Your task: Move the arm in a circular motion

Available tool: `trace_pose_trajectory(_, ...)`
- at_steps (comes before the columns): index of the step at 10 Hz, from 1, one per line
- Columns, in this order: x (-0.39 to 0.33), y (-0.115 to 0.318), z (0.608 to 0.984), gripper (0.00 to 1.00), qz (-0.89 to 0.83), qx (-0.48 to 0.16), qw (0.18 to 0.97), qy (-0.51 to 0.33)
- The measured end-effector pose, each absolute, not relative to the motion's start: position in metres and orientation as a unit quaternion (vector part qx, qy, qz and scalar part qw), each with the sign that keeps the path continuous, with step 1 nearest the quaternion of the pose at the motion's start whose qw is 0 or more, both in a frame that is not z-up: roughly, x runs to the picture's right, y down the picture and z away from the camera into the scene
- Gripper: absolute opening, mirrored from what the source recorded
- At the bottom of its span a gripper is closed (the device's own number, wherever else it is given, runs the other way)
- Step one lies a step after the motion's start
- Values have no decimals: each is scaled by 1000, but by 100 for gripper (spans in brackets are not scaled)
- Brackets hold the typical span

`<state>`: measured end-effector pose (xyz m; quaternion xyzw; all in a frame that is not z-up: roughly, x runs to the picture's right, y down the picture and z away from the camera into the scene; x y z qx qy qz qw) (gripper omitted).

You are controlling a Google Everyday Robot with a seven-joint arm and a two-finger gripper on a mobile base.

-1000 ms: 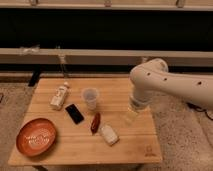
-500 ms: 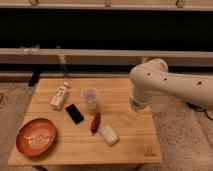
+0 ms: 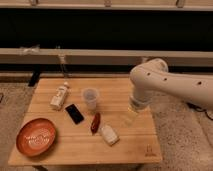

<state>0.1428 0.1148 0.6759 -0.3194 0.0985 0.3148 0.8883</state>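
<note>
Tool (image 3: 129, 116) of arm (image 3: 165, 82) seemingly hovers over table (image 3: 75, 148)

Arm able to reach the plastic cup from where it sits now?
Probably yes: the arm holds its tool well above the right side of the table, just right of the cup, and nothing stands between them.

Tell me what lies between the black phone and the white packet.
In the camera view, a small red object lies between the black phone and the white packet. The gripper hangs over the table, right of them.
</note>
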Motion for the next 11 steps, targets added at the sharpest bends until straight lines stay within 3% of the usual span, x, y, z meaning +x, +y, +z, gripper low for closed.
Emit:
trace_pose_trajectory(6, 153, 105, 676, 80, 322, -314, 887, 103)
trace_pose_trajectory(11, 149, 53, 696, 80, 317, -311, 890, 104)
